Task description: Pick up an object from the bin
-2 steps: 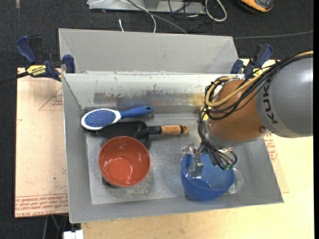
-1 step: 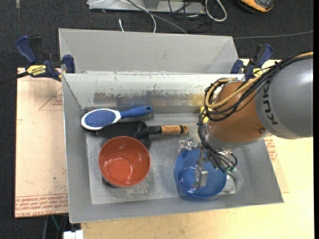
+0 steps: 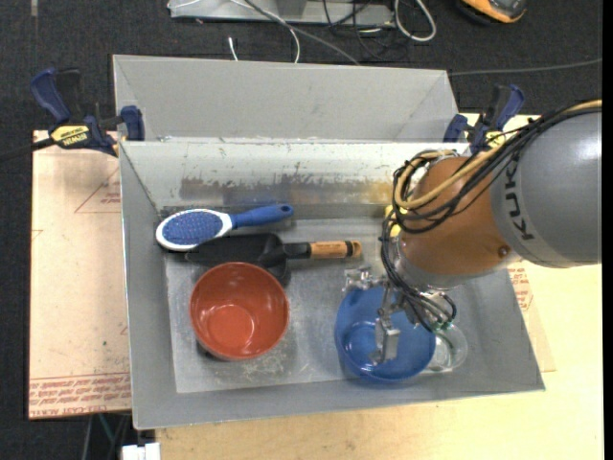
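In the near right corner of the bin [image 3: 287, 166]: blue bowl [image 3: 359, 348], mouth up, likeliest thing to be picked.
Hand [image 3: 388, 338]: hangs from the orange-covered wrist straight down into the blue bowl's mouth; released or clenched cannot be told, and nothing seen grasped.
Reason for that pose: probably to pinch the bowl by its thin wall, the only part narrow enough to grip.
Red bowl [image 3: 239, 311]: near left, upright, well apart from the blue one, so out of the way.
Brush [image 3: 196, 228]: blue and white, flat along the back wall, handle toward the right.
Black scoop [image 3: 259, 250]: cork-coloured handle, flat just in front of the brush, touching the red bowl's far rim.
Clear piece [image 3: 450, 348]: beside the blue bowl, possibly a plastic lid; too faint to name.
Count: bowls two; brush one; scoop one; clear piece perhaps one.
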`<action>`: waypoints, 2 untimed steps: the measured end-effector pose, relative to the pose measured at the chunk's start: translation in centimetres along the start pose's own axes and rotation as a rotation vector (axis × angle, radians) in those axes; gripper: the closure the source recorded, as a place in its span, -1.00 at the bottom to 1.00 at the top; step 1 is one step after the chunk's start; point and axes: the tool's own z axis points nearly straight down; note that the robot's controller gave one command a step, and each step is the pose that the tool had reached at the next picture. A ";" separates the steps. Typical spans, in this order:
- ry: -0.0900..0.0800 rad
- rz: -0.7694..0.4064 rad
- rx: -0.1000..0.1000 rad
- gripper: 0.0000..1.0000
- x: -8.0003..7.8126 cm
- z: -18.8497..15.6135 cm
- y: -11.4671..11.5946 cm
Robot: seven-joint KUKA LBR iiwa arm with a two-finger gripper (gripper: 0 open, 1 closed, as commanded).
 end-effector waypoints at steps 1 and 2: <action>-0.020 0.029 -0.001 -1.00 0.4 2.8 5.7; -0.047 0.059 0.004 1.00 0.1 2.4 5.4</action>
